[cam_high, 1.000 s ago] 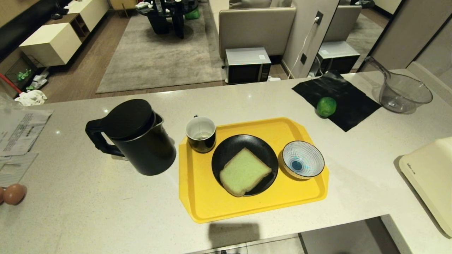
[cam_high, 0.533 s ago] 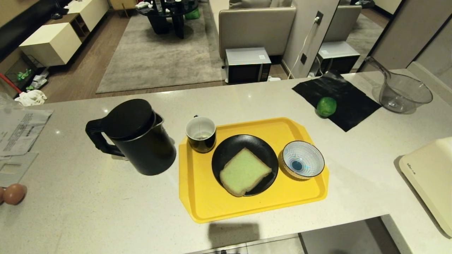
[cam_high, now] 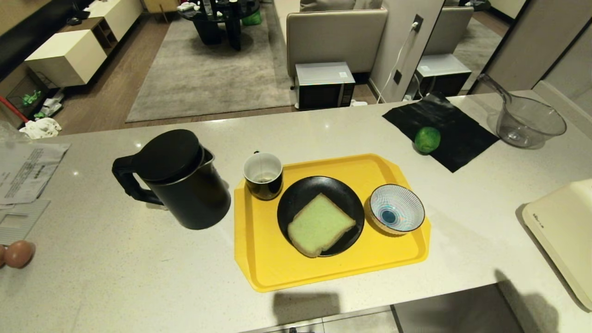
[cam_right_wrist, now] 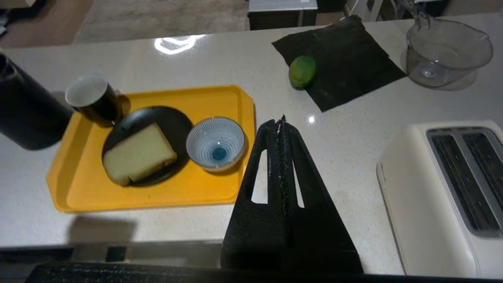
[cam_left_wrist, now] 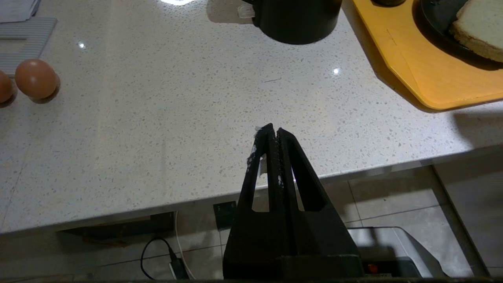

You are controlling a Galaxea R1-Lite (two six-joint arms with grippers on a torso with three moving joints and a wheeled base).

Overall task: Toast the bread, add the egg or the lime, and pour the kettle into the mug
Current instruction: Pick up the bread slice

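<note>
head view: on the pale surface [cam_high: 115,277] the kettle [cam_high: 178,180] stands just beside a yellow tray [cam_high: 263,273]. the tray carries the mug [cam_high: 263,175], the bread [cam_high: 320,225] on a black plate [cam_high: 296,199], and a striped bowl [cam_high: 397,215]. the lime [cam_high: 427,139] lies on a black cloth [cam_high: 458,134].

left wrist view: the left tool [cam_left_wrist: 272,133] is closed and empty, near the surface edge.

right wrist view: the right tool [cam_right_wrist: 279,122] is closed and empty, above the surface between the tray and a toaster [cam_right_wrist: 444,196].

No text can be read: the small dark marking on the cream plastic toaster [cam_high: 562,231], right of frame, and the print on the white paper sheets [cam_high: 25,171], left edge, are illegible.
</note>
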